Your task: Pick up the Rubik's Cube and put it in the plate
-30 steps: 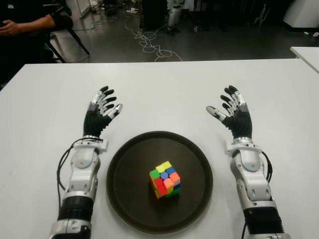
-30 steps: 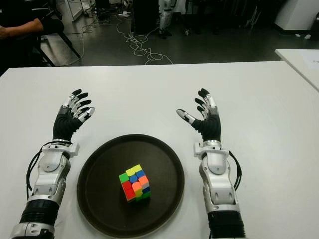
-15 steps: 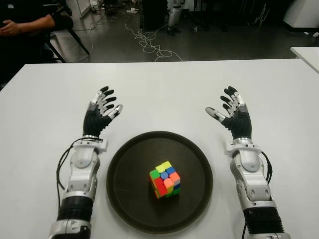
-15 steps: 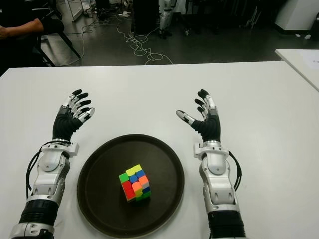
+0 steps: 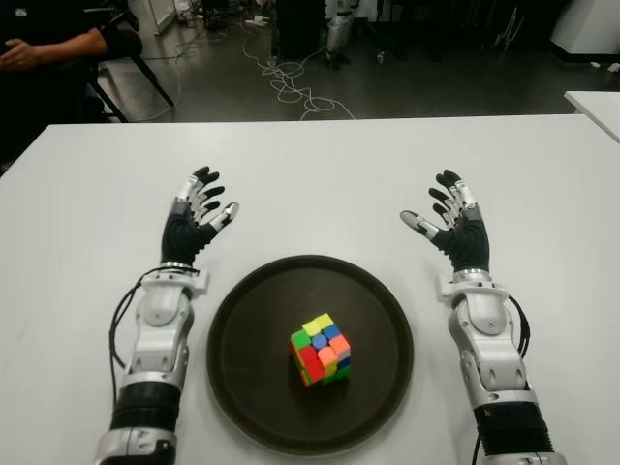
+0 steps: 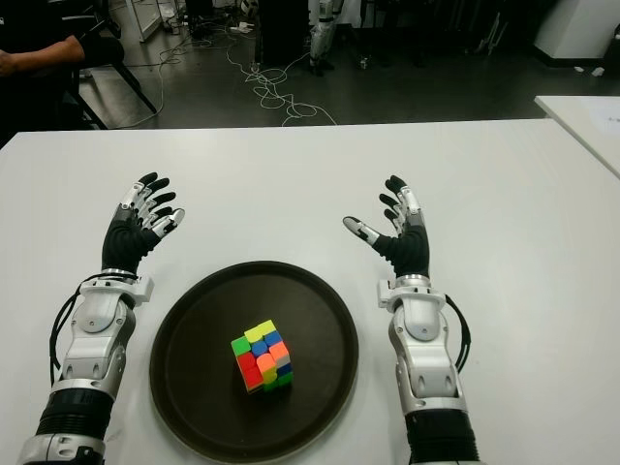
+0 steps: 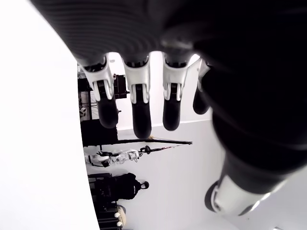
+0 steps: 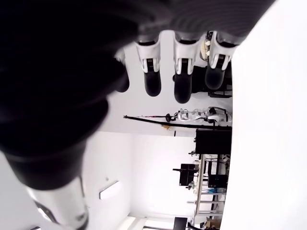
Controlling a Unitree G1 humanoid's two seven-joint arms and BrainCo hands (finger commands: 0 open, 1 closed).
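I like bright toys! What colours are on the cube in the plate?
The Rubik's Cube shows yellow, green, blue, orange and red squares, seen best in the left eye view.

Glossy plastic cube (image 5: 321, 350), matt dark plate (image 5: 252, 320), smooth white table (image 5: 320, 184).

Both arms flank the dark round plate (image 5: 242, 387), and they are built alike. The left hand (image 5: 197, 218) and the right hand (image 5: 451, 223) have black ribbed palms and backs, with fingers made of silver-white knuckle segments capped by black rounded tips. Each wrist ends in a white squared collar, followed by a silver-grey moulded forearm shell with a round joint cover. Below that sits a black ribbed sleeve and a pale band. A thin black cable loops along the outer side of each forearm, away from the plate.
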